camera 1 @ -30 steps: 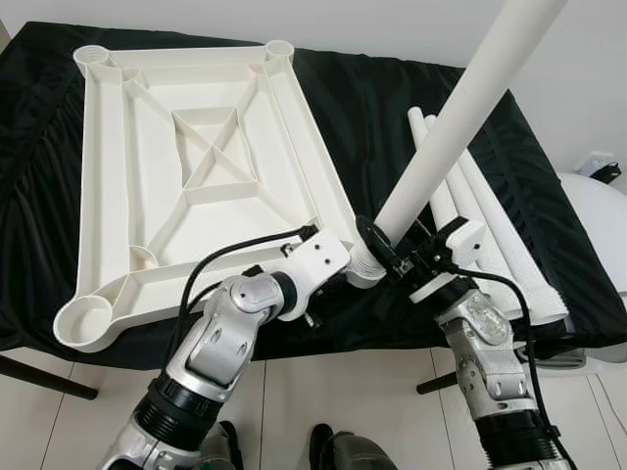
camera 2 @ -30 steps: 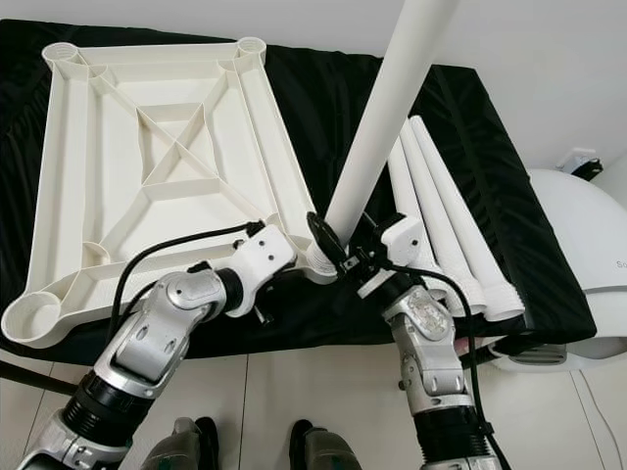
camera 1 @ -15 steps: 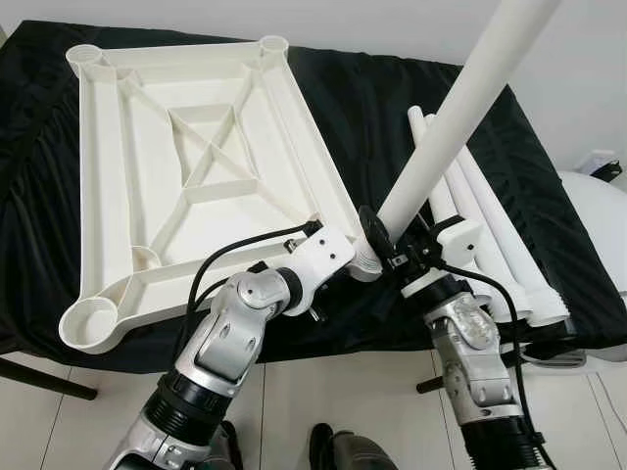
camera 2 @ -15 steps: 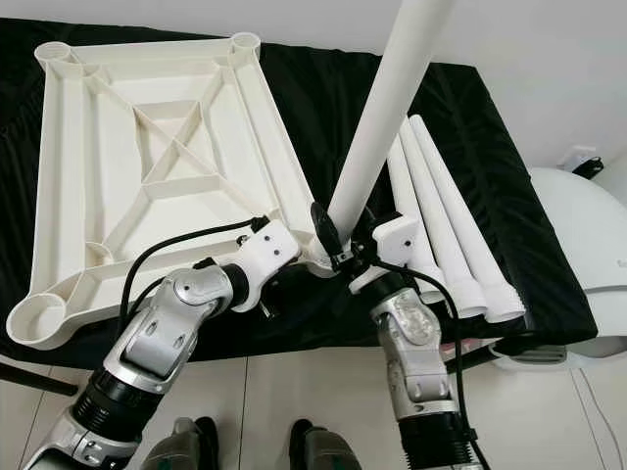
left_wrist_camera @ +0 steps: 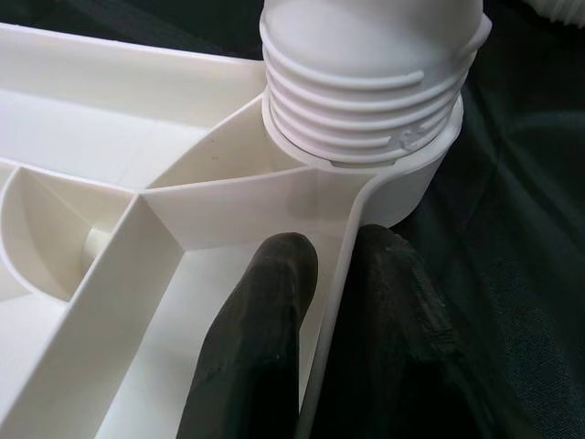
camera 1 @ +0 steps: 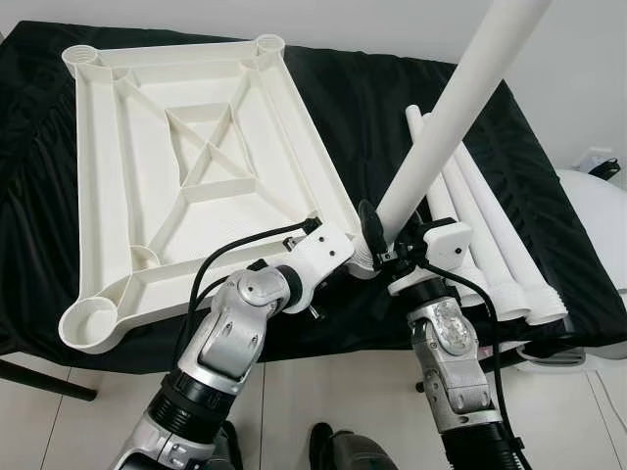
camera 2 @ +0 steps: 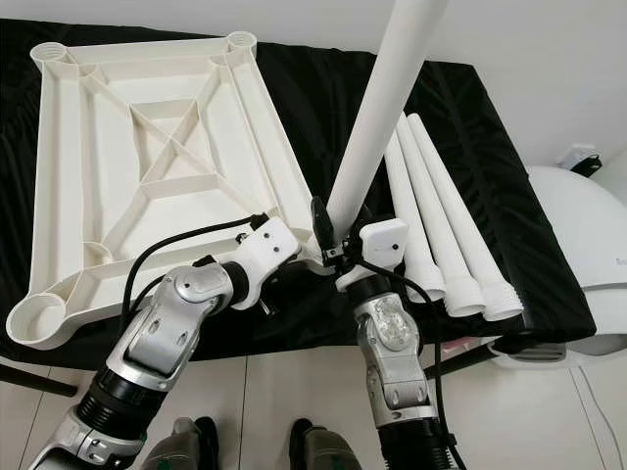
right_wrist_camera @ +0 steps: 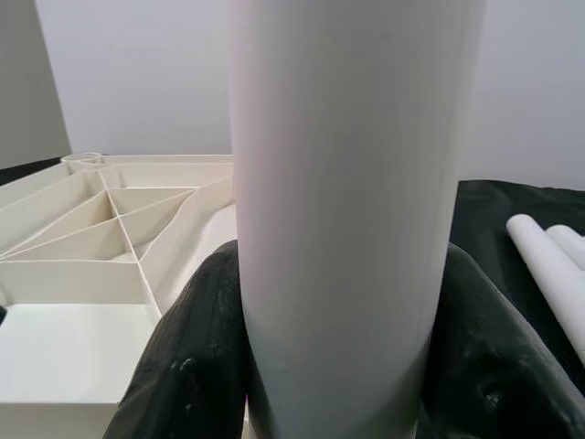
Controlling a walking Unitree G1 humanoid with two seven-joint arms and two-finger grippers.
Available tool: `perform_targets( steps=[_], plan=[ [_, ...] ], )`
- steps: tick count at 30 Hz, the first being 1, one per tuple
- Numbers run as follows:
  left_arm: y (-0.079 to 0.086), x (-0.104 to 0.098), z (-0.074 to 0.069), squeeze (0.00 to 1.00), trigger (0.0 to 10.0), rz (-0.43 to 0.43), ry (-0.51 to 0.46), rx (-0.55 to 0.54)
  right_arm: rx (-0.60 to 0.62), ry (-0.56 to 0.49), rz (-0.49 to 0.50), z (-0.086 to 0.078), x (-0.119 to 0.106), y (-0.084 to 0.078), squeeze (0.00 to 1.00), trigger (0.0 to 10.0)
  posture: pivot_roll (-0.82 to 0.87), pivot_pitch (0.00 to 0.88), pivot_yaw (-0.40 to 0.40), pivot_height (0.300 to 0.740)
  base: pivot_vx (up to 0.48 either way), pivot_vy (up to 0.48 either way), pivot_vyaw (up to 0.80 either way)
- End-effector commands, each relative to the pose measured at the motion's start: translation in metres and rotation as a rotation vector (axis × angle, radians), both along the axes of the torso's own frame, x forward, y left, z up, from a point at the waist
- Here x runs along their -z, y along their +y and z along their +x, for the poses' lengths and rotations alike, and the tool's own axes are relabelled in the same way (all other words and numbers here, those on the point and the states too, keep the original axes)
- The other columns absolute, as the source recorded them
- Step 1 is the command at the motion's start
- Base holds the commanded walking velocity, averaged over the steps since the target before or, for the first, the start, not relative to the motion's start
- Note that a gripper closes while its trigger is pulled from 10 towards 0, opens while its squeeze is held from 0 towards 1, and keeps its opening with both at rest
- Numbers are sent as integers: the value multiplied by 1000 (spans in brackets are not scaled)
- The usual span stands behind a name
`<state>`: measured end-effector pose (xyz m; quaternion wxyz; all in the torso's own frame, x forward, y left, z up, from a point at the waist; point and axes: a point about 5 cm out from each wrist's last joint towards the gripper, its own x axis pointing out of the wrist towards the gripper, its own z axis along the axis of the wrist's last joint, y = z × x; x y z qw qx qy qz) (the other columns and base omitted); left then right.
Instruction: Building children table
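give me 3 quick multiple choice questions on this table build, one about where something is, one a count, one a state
1. Where is the raised leg standing?
A. in the near right corner socket of the tabletop
B. flat on the floor
C. in the far left socket

2. How many loose legs lie on the black cloth?
A. one
B. three
C. five

3. How does the left gripper stand?
A. open in the air
B. shut on the tabletop's rim
C. shut on a loose leg

Answers: 1 A, the left wrist view shows its threaded end sitting in that corner socket, with threads still showing. 2 B, three white legs lie side by side to the right of the tabletop. 3 B, its fingers pinch the thin rim wall just by the socket, while the right gripper clasps the raised leg.
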<state>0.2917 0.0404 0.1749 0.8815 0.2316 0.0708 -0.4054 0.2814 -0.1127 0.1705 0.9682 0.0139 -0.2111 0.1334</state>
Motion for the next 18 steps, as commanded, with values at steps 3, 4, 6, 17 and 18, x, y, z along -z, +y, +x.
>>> perform_targets(
  steps=[3,4,6,17,18],
  plan=[
    [-3,-10,5,0,10000,-26,-117,-145,130,292,-25,-2,56,-6,4,10000,-60,189,-62,740,0,0,0],
    [-3,-10,5,0,10000,-25,-117,-145,148,298,-19,-2,56,-5,0,10000,-60,189,-62,740,0,0,0],
    [-3,-10,5,0,10000,-26,-117,-145,167,297,-15,-2,56,-4,0,10000,-58,185,-63,740,0,0,0],
    [-4,-9,4,0,10000,-26,-120,-142,273,305,20,1,52,0,12,10000,-56,173,-68,740,0,0,0],
    [-4,-9,4,0,10000,-26,-120,-142,273,305,20,1,52,0,12,10000,-56,173,-68,740,0,0,0]
  ],
)
